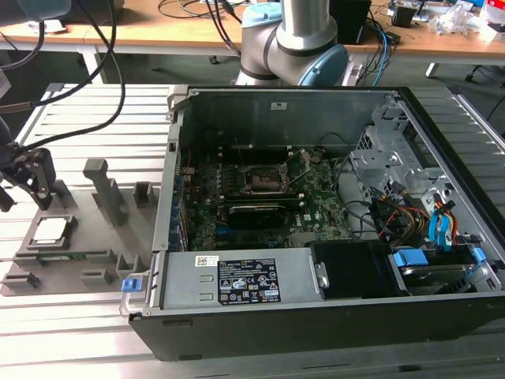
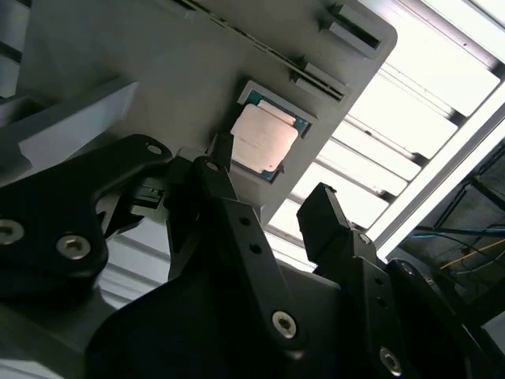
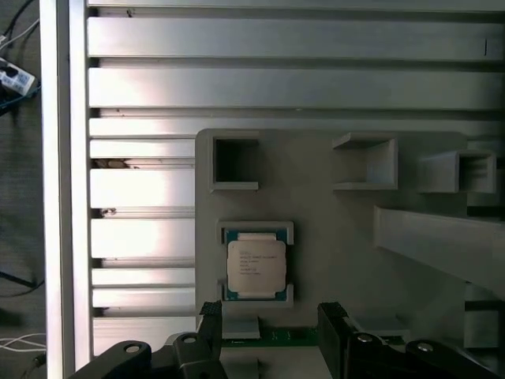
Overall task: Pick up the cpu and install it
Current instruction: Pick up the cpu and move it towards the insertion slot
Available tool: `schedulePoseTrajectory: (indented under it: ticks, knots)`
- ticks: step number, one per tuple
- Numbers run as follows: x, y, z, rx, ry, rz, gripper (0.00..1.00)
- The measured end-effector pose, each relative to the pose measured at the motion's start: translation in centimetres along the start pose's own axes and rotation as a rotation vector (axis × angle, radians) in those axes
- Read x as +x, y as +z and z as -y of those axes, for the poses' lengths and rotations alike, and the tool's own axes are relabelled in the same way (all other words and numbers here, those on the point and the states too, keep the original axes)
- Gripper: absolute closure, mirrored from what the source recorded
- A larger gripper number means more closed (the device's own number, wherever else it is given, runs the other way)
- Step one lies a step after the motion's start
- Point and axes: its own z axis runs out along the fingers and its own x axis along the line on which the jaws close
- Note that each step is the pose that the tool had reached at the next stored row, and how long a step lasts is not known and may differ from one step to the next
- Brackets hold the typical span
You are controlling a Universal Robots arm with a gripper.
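Gripper (image 1: pixel 24 197) hangs over the grey tray (image 1: pixel 79 254) w/ fingers spread. In both wrist views the air btwn fingertips and cpu (image 3: pixel 256 266) is clear. Low pocket lips (image 3: pixel 256 231) hug two of the chip's edges. A tall post (image 1: pixel 106 189) stands on the tray btwn gripper and PC case (image 1: pixel 169 197). Black cables (image 1: pixel 110 47) hang over the tray. The case is open on top. Its socket (image 1: pixel 264 180) sits deep inside, w/ a wire bundle (image 1: pixel 394 213) toward the exterior view's right.

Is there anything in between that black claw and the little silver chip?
Nothing in the way: in the first wrist view only clear air separates the open gripper from the cpu in its pocket.
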Motion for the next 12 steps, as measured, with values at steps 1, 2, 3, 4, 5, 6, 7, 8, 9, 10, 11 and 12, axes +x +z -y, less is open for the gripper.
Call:
schedulePoseTrajectory:
  ticks: [1,2,3,4,5,6,7,8,9,10,11,12]
  knots:
    - [0.01,0.08,0.0,0.0,0.0,0.0,0.4]
    - [0.03,0.19,-0.01,0.0,0.0,0.0001,0.4]
    - [0.04,0.25,-0.01,-0.0001,0.0,0.0001,0.4]
    - [0.04,0.29,-0.01,0.0,0.0,0.0,0.4]
    - [0.06,0.37,-0.01,0.0,0.0,0.0001,0.4]
    - [0.07,0.48,-0.01,0.0,0.0,0.0001,0.4]
    - [0.08,0.57,-0.01,0.0,0.0,0.0,0.4]
    - [0.09,0.61,-0.01,0.0,0.0,0.0,0.4]
    - [0.09,0.66,-0.02,0.0,0.0,0.0,0.4]
    - [0.11,0.76,-0.02,0.0,0.0,0.0,0.4]
    - [0.12,0.9,-0.02,0.0,0.0,0.0001,0.4]
    - [0.14,1.07,-0.03,0.0,0.0,0.0001,0.4]
